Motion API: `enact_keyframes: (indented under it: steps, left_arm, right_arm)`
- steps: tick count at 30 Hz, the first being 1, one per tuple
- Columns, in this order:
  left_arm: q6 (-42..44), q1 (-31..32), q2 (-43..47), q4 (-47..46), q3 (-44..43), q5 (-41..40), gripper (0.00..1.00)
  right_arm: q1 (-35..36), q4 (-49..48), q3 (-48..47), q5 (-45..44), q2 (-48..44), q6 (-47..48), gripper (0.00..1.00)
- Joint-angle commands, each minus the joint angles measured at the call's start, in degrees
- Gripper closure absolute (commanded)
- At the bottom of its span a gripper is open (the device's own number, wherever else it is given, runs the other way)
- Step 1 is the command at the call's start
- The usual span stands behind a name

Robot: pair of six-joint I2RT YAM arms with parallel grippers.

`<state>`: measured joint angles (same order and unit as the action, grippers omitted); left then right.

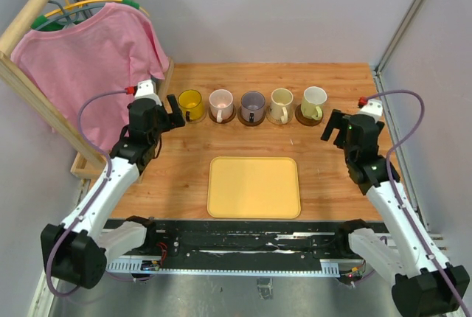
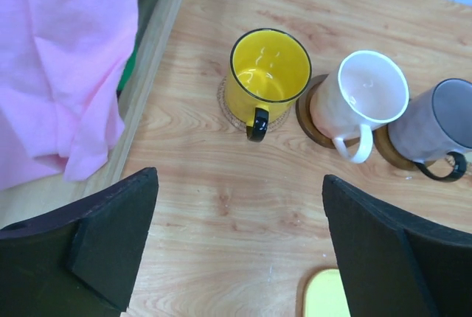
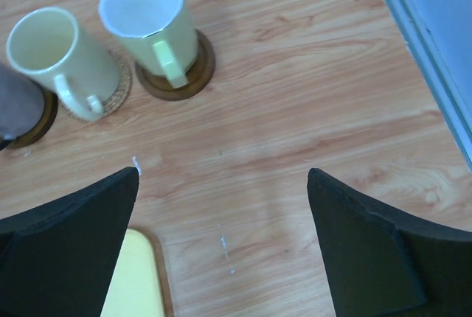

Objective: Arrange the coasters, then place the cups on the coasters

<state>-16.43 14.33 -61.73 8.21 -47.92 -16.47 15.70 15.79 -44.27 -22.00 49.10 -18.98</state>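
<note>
5 mugs (image 1: 253, 103) stand in a row, each on its own coaster (image 3: 200, 74). The yellow mug (image 2: 267, 74) sits just ahead of the left gripper (image 2: 237, 199) — fingers spread wide, nothing between them. The pale-green mug (image 3: 147, 15) lies ahead-left of the right gripper (image 3: 223, 184), its fingers also apart and empty. A yellow tray (image 1: 254, 186) lies between the arms.

free: bare desk (image 1: 193, 151) strip between cups (image 1: 253, 103) and yellow tray (image 1: 254, 186) | obstacles: pink shirt (image 1: 88, 59) and wooden rack (image 1: 44, 105) crowd the far-left corner
</note>
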Motion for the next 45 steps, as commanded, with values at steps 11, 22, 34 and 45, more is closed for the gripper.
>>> enact_keyframes:
  steps: [11, 22, 34, 45]
  left_arm:
    - [-4.2, -0.3, 18.9, 14.0, 1.6, -2.3, 0.0]
    - [-4.2, -0.3, 26.2, 20.5, -0.1, -5.0, 0.0]
    - [-7.2, -0.3, 26.1, 19.2, 2.4, -5.4, 0.0]
    - [-14.2, -0.3, 26.5, 22.8, 3.8, -13.4, 0.0]
  right_arm:
    - [-16.0, 4.9, 3.6, -1.7, -13.7, -5.4, 0.02]
    - [-16.0, 7.5, 4.6, -1.1, -15.9, -5.3, 0.02]
    - [-16.0, 9.0, 4.0, -0.7, -17.0, -4.7, 0.02]
    - [-16.0, 9.8, 3.8, 0.8, -16.8, -5.4, 0.02]
